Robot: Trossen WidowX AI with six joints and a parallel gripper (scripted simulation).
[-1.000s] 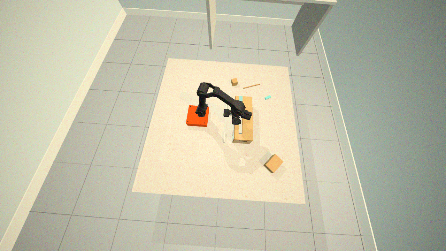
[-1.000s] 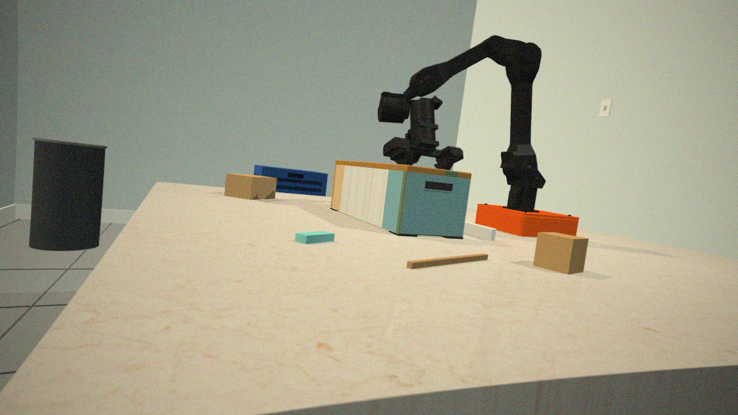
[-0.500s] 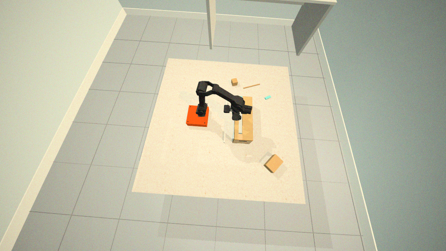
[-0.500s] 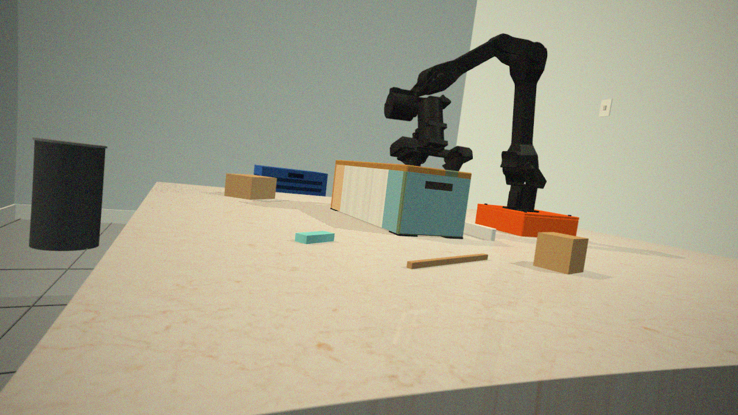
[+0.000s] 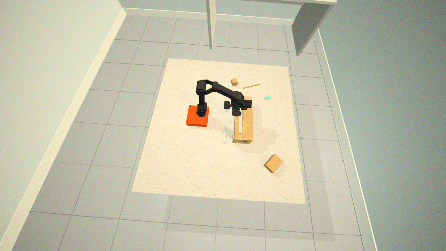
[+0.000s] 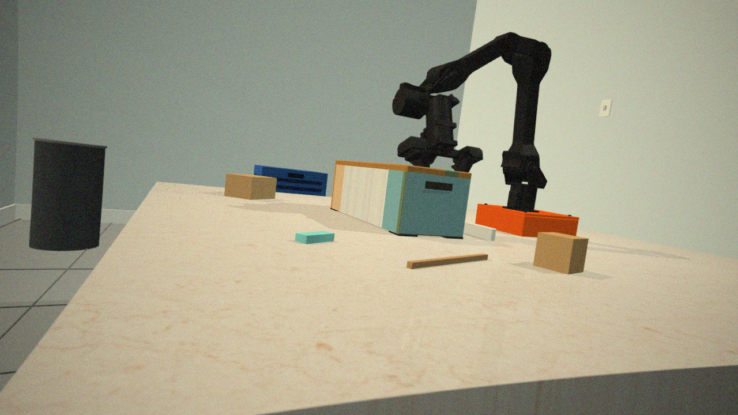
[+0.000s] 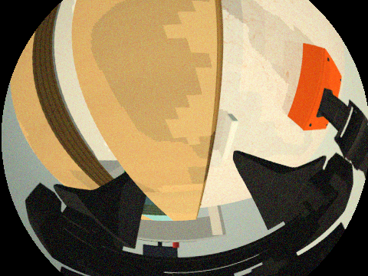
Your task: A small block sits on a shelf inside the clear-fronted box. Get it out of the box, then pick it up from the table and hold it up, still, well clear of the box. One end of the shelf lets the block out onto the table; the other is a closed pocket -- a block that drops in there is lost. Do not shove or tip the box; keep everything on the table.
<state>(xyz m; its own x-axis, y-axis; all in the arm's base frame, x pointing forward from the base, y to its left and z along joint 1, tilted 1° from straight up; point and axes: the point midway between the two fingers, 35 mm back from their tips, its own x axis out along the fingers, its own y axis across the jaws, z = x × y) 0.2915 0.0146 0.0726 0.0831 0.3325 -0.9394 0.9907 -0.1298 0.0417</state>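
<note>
The box (image 5: 247, 124) (image 6: 433, 208) (image 7: 153, 77) stands upright, with a wooden top, a long slot in that top and one teal end. Its clear front faces the arm's base and is seen only edge-on. I cannot make out the small block on the shelf in any view. My gripper (image 5: 236, 106) (image 6: 441, 164) (image 7: 193, 159) is open and empty, pointing down just above the box's top near the teal end. In the wrist view one finger is over the slot side and the other is over the table in front of the box.
A teal block (image 5: 267, 97) (image 6: 315, 237), a thin wooden stick (image 5: 251, 86) (image 6: 447, 261) and a wooden cube (image 5: 234, 81) (image 6: 549, 250) lie beyond the teal end. A larger wooden block (image 5: 274, 163) (image 6: 250, 186) is past the other end. A white bar (image 6: 479, 231) (image 7: 231, 138) lies before the front.
</note>
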